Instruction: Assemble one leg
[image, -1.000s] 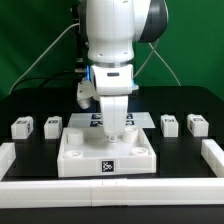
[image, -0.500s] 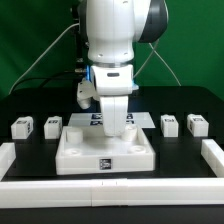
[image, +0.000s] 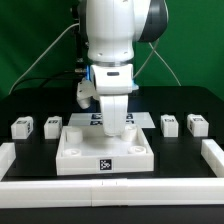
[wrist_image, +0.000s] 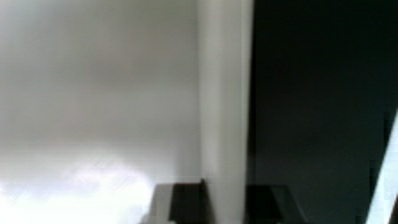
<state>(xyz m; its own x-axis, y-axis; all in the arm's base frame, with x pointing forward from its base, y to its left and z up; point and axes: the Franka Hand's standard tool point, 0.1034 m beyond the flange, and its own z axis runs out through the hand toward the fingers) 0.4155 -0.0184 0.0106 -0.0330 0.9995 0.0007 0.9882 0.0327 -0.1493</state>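
Note:
Four legs stand on the black table in the exterior view: two at its left (image: 20, 127) (image: 52, 126) and two at its right (image: 170, 124) (image: 196, 124). Each is a small white block with a tag. My gripper (image: 115, 132) is far from all of them. It reaches down onto the back part of the large white square tray-like piece (image: 80, 152). In the wrist view my gripper (wrist_image: 226, 205) has its two dark fingers (wrist_image: 187, 205) on either side of a thin white wall (wrist_image: 226, 100) of that piece, touching both its faces. No leg shows in the wrist view.
The marker board (image: 96, 118) lies just behind the tray-like piece, partly hidden by the arm. A low white fence runs along the table's front (image: 110, 190) and up both sides (image: 8, 155) (image: 212, 152). Cables hang behind the arm.

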